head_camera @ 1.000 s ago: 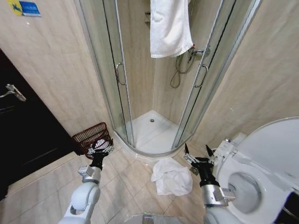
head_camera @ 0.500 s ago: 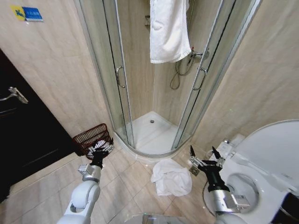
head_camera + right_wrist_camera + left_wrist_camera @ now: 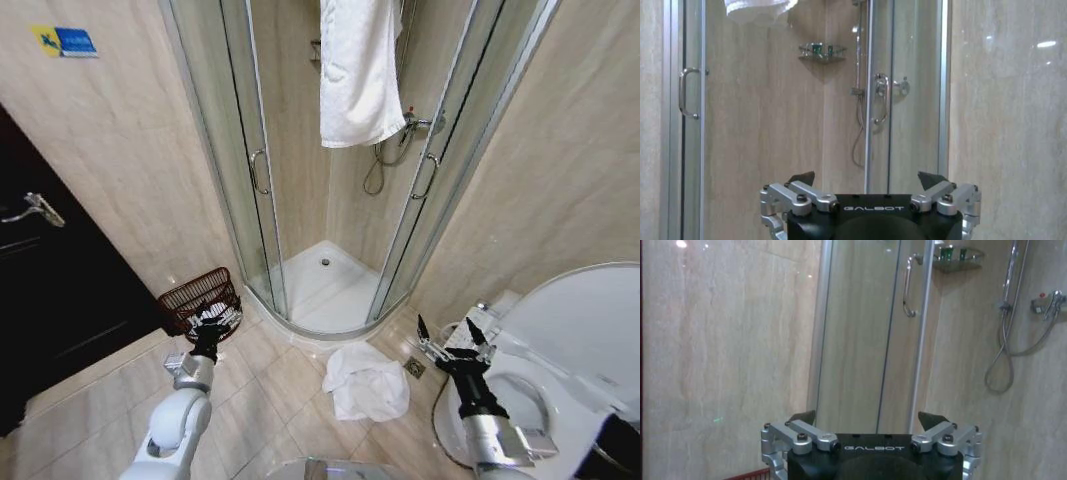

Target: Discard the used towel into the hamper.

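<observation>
The used towel (image 3: 365, 380) is a crumpled white heap on the tiled floor, just in front of the shower's curved threshold. To its left, the hamper (image 3: 198, 297), a small dark red-brown wire basket, stands against the wall beside the shower door; its rim (image 3: 750, 474) shows in the left wrist view. My left gripper (image 3: 210, 320) (image 3: 867, 417) is open and held low, right in front of the hamper. My right gripper (image 3: 452, 335) (image 3: 867, 177), open and holding nothing, hangs to the right of the towel, next to the toilet.
A glass corner shower cabin (image 3: 330, 200) fills the middle, with a clean white towel (image 3: 358, 70) hanging over its top. A white toilet (image 3: 570, 340) with its lid raised stands at the right. A dark door (image 3: 50, 300) is at the left.
The head camera has shifted a little. My right gripper has drifted rightward, away from the towel and toward the toilet. The left gripper, towel and hamper have stayed put.
</observation>
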Tool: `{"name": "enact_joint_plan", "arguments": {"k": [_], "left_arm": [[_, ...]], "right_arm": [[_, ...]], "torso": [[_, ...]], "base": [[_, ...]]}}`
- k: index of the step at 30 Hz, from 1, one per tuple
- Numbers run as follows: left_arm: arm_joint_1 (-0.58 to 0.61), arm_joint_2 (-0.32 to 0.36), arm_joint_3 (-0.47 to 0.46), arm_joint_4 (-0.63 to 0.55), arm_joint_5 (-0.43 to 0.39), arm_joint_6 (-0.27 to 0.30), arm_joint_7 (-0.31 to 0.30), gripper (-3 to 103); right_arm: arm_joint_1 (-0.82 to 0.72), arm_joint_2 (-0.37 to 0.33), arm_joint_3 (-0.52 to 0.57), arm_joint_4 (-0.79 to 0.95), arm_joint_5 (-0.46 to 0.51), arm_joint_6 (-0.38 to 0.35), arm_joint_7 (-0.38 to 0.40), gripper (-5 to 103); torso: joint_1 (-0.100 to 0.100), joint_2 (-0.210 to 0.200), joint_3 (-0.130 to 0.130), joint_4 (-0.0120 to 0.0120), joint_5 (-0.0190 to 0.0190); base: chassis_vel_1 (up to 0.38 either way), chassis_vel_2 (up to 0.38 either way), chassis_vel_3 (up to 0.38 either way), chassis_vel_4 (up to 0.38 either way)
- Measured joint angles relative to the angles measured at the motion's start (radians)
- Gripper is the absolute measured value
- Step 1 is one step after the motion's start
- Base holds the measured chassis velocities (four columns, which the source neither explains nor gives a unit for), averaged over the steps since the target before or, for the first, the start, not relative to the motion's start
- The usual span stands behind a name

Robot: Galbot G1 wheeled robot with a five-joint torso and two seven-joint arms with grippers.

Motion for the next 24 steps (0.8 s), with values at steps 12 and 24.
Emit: {"name": "enact_joint_plan", "arguments": {"k": [12,24], "left_arm": [[-0.009,0.001,0.003,-0.005,-0.013,-0.010,0.001,100],[-0.001,-0.019,0.009,-0.005,0.014,-0.038,0.037,100]], "right_arm": [[0.027,0.013,-0.017,0.000,-0.022,-0.018,-0.002,100],[0.243,-0.059,-0.052,-0.027,0.036,-0.173,0.002,100]], "torso": [[0.027,0.058,0.031,0.0000,0.0000],[0.030,0.064,0.034,-0.0001,0.0002]], "base": [[0.000,0.000,0.000,0.000],[0.000,0.000,0.000,0.000]]}}
